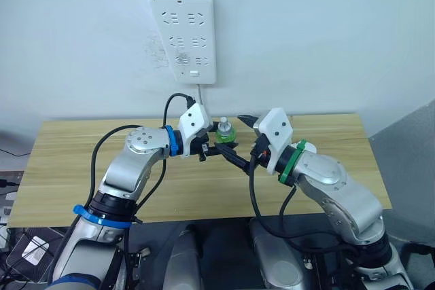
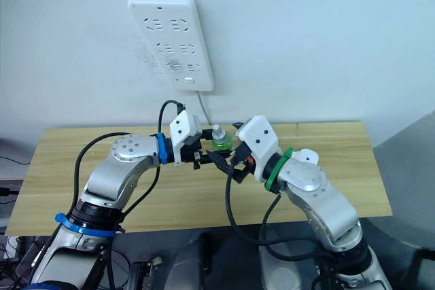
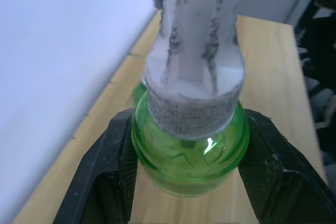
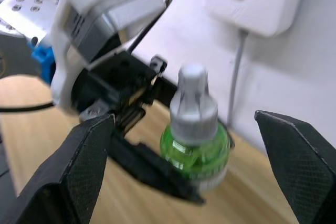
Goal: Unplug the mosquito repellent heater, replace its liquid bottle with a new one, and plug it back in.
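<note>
The new one (image 1: 225,132) is a small green bottle with a white screw cap (image 3: 197,51). It is held upright in the air above the table. My left gripper (image 1: 223,145) is shut on its green body, one black finger (image 3: 113,161) on each side. My right gripper (image 1: 240,140) is open just right of the bottle and faces it, its fingers (image 4: 79,161) spread wide and touching nothing. The mosquito repellent heater is out of view. A sliver of green (image 3: 139,90) shows behind the held bottle; I cannot tell what it is.
A long white power strip (image 1: 183,32) hangs on the wall above the bottle, with nothing plugged into its sockets, and its cord (image 1: 201,96) drops behind the wooden table (image 1: 81,161). Bare tabletop lies to the left and right of both arms.
</note>
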Available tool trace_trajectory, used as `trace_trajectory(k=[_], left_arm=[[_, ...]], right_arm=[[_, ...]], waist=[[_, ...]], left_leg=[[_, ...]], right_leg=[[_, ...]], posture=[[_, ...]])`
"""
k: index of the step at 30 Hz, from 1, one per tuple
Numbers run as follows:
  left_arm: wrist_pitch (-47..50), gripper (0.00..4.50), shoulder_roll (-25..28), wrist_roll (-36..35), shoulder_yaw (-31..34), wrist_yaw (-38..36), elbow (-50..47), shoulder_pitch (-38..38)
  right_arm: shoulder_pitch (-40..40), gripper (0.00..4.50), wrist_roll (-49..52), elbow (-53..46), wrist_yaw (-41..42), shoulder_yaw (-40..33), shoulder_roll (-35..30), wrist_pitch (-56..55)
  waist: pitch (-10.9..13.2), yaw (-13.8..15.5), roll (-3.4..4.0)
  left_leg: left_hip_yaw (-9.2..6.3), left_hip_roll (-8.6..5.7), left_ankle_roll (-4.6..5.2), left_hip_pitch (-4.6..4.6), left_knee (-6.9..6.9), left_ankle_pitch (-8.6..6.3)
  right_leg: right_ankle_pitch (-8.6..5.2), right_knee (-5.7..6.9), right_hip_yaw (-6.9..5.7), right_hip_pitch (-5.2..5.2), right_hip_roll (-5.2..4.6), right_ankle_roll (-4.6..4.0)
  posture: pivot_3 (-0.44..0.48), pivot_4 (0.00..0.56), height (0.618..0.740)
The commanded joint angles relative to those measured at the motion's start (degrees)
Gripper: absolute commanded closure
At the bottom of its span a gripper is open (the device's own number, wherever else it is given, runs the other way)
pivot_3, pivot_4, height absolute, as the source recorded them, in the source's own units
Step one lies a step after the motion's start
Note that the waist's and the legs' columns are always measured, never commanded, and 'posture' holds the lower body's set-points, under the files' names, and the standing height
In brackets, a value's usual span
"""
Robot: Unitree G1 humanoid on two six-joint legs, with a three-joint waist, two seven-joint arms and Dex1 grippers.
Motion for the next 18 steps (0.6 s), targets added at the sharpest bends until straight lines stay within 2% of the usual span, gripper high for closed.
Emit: trace_trajectory(k=[1,5,10,15,18], left_arm=[[1.1,2.22,0.6,-0.9,0.1,-1.0,-2.2,-1.0],[1.5,2.22,0.5,-0.9,0.3,-1.6,-2.1,-1.7],[1.9,2.22,0.4,-1.4,0.5,-2.1,-2.7,-1.8],[1.9,2.22,0.5,-2.6,0.7,-3.6,-3.3,-1.7],[2.4,2.22,1.0,-4.2,1.3,-5.3,-3.5,-1.8]], right_arm=[[0.4,0.0,-2.1,0.1,-1.8,1.1,1.7,-2.4],[0.3,0.0,-3.3,1.7,-2.5,1.4,3.3,-3.8],[0.3,1.68,-4.0,2.7,-3.0,1.0,5.2,-5.1],[0.4,3.46,-3.2,2.6,-0.2,1.2,3.8,-5.1],[-0.9,3.45,-1.7,3.9,4.7,0.9,1.5,-6.9]], waist=[[-0.2,-0.1,0.0],[-0.5,-0.1,0.01],[-1.2,-0.1,0.04],[-1.2,-0.1,0.03],[-1.2,-0.1,0.03]], left_leg=[[-0.01,0.0,0.0,0.0,0.01,0.0],[-0.03,0.0,-0.04,0.0,0.06,0.03],[-0.07,0.01,-0.05,0.0,0.05,0.04],[-0.1,0.01,-0.05,0.0,0.07,0.04],[-0.14,0.01,-0.04,0.0,0.1,0.04]], right_leg=[[0.0,0.01,0.0,0.0,0.0,-0.01],[0.03,0.03,-0.02,0.02,0.0,-0.05],[0.06,0.07,-0.08,0.02,0.01,-0.09],[0.08,0.09,-0.11,0.04,0.01,-0.13],[0.09,0.12,-0.16,0.05,0.01,-0.15]], posture=[[-0.29,0.237,0.74],[-0.285,0.233,0.74],[-0.286,0.233,0.74],[-0.284,0.235,0.74],[-0.278,0.238,0.74]])
